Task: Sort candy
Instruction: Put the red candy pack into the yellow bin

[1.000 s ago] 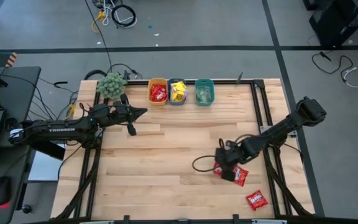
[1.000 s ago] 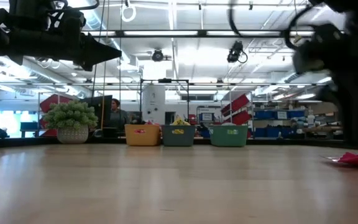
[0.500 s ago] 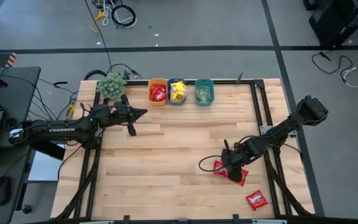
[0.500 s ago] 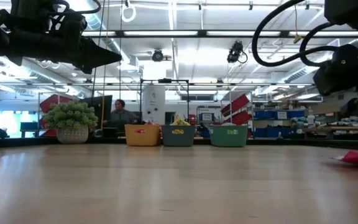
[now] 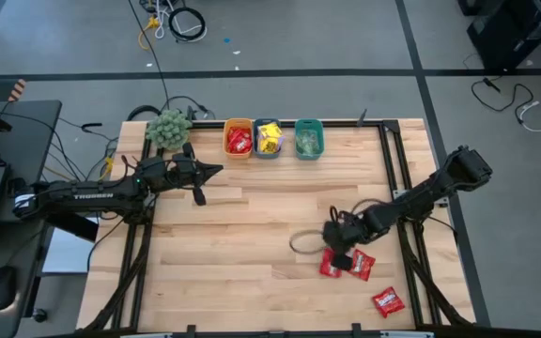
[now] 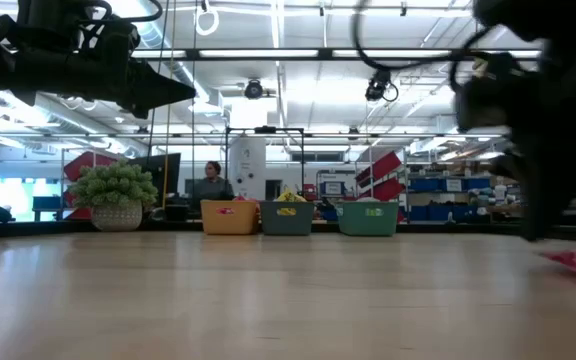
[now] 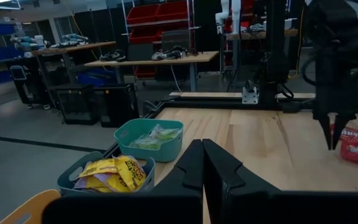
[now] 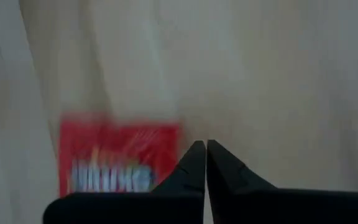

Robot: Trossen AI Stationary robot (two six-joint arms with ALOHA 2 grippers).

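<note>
Now | right gripper has shifted left since earlier, fingers pinched together, empty, lower right of high view beside two red candy packets on the table | third red packet lies apart | right wrist view shows packet lettering | left gripper closed, upper left | orange bin red candy, blue bin yellow, teal bin pale green
</note>
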